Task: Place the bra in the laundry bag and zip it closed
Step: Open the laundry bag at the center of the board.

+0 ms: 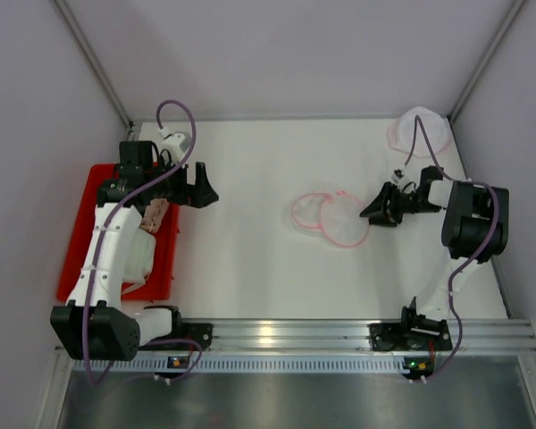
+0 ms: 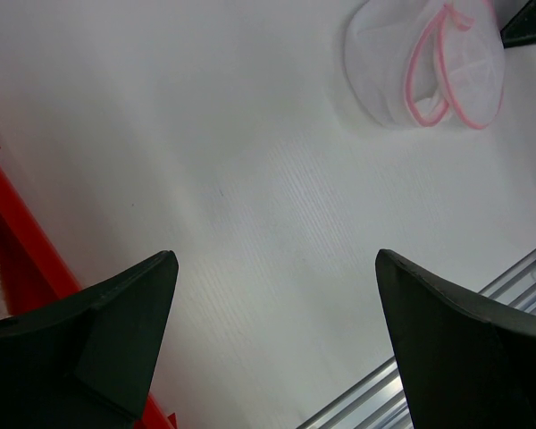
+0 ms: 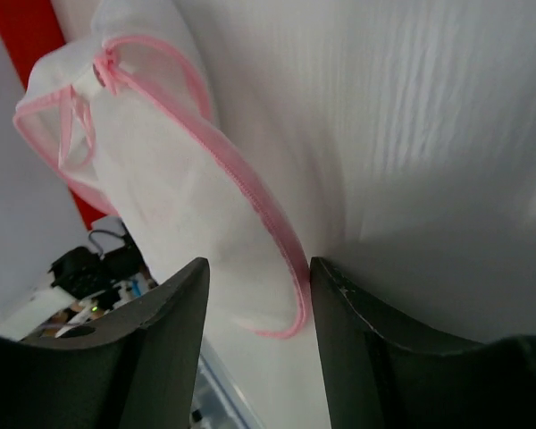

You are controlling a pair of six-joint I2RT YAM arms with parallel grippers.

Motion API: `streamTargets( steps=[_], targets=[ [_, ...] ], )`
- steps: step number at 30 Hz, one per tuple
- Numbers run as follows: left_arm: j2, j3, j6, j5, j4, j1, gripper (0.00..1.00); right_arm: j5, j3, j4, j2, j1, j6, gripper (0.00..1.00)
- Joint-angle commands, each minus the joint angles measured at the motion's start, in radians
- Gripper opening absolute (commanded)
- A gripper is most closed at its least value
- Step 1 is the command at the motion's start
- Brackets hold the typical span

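Observation:
The laundry bag [image 1: 335,219], white mesh with a pink zipper rim, lies open in the middle of the table; it also shows far off in the left wrist view [image 2: 420,67]. My right gripper [image 1: 368,214] is at the bag's right edge. Its fingers straddle the bag's pink rim [image 3: 250,192] with a gap between them, and the right finger [image 3: 339,304] touches the rim. The bra [image 1: 154,214], a pinkish lacy piece, lies in the red tray [image 1: 80,241] at the left. My left gripper [image 1: 210,198] hangs wide open over bare table beside the tray, holding nothing [image 2: 277,255].
A white garment [image 1: 138,255] also lies in the red tray, whose edge shows in the left wrist view [image 2: 27,250]. A second mesh bag [image 1: 420,132] sits in the back right corner. Grey walls enclose the table. A metal rail [image 1: 277,335] runs along the near edge.

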Motion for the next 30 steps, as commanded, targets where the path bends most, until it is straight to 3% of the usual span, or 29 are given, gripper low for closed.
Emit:
streamTargets(
  steps=[1, 7, 10, 15, 16, 20, 21, 25, 27, 30],
  targets=[
    [-0.001, 0.011, 0.006, 0.026, 0.011, 0.002, 0.99, -0.141, -0.097, -0.011, -0.057, 0.013, 0.017, 0.51],
    [0.017, 0.02, -0.005, 0.041, 0.009, 0.002, 0.99, -0.211, -0.204, 0.048, -0.137, 0.054, 0.013, 0.54],
    [0.022, 0.02, -0.008, 0.044, 0.011, 0.002, 0.99, -0.208, -0.237, 0.113, -0.153, 0.067, 0.043, 0.5],
    [0.006, 0.011, 0.001, 0.021, 0.011, 0.002, 0.99, -0.238, -0.272, 0.188, -0.211, 0.09, 0.162, 0.13],
    [0.006, 0.009, 0.001, 0.02, 0.009, 0.002, 0.99, -0.255, -0.278, 0.237, -0.244, 0.093, 0.202, 0.0],
    [-0.006, -0.002, 0.004, 0.068, 0.011, 0.002, 0.98, -0.327, -0.332, 0.443, -0.31, 0.096, 0.475, 0.0],
    [-0.03, -0.006, 0.022, 0.134, 0.011, 0.002, 0.98, -0.338, -0.362, 0.513, -0.321, 0.097, 0.591, 0.0],
    [-0.144, -0.087, 0.088, 0.239, 0.185, -0.009, 0.99, -0.342, -0.395, 0.585, -0.346, 0.113, 0.697, 0.0],
    [-0.197, -0.146, 0.186, 0.187, 0.254, -0.038, 0.99, -0.346, -0.395, 0.584, -0.346, 0.132, 0.717, 0.0],
    [-0.198, -0.18, 0.355, 0.049, 0.323, -0.177, 0.93, -0.352, -0.399, 0.61, -0.341, 0.16, 0.753, 0.0]
  ],
)
